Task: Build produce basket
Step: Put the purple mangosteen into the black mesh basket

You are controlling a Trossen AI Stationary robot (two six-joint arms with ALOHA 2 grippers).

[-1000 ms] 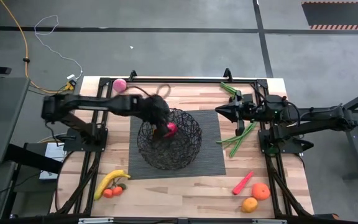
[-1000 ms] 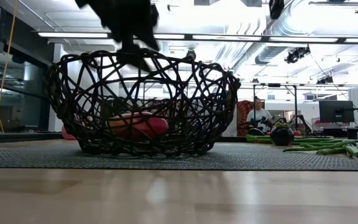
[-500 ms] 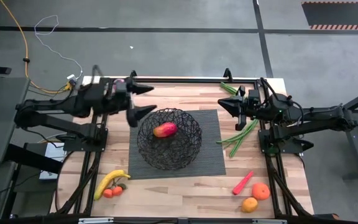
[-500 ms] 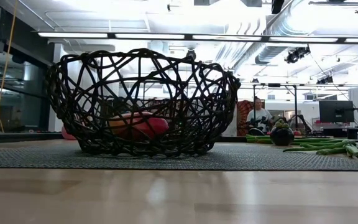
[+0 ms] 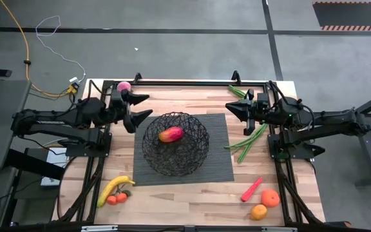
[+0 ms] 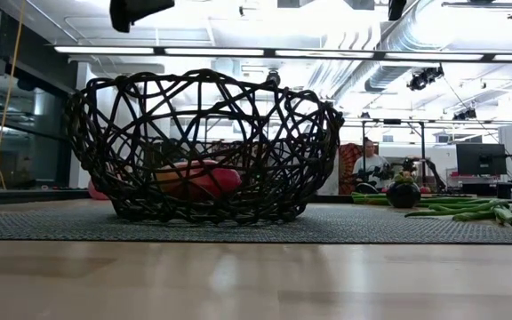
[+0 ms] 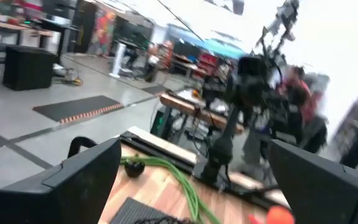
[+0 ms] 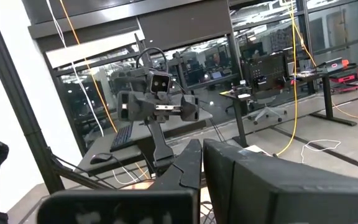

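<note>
The black wire basket [image 5: 176, 143] stands on a dark ribbed mat [image 5: 218, 164] at mid-table. A red-orange mango [image 5: 171, 134] lies on the basket's bottom and also shows through the mesh in the low view [image 6: 198, 178]. My left gripper [image 5: 140, 106] hovers open and level just left of the basket's rim, with nothing between its fingers. Its wrist view shows the two fingers wide apart. My right gripper [image 5: 229, 107] is shut and held level above the table, right of the basket.
A pink ball [image 5: 123, 87] sits at the far left. A banana [image 5: 113, 187] and small tomatoes [image 5: 116, 198] lie at the near left. Green beans [image 5: 247, 138] and a dark green piece [image 5: 237, 91] lie right of the mat. A red chili [image 5: 251, 189] and two oranges [image 5: 266, 203] are at the near right.
My left gripper has risen out of the basket and drawn back toward the table's left edge. It has tipped from pointing down to level and stayed open. The mango stays lying in the basket.
</note>
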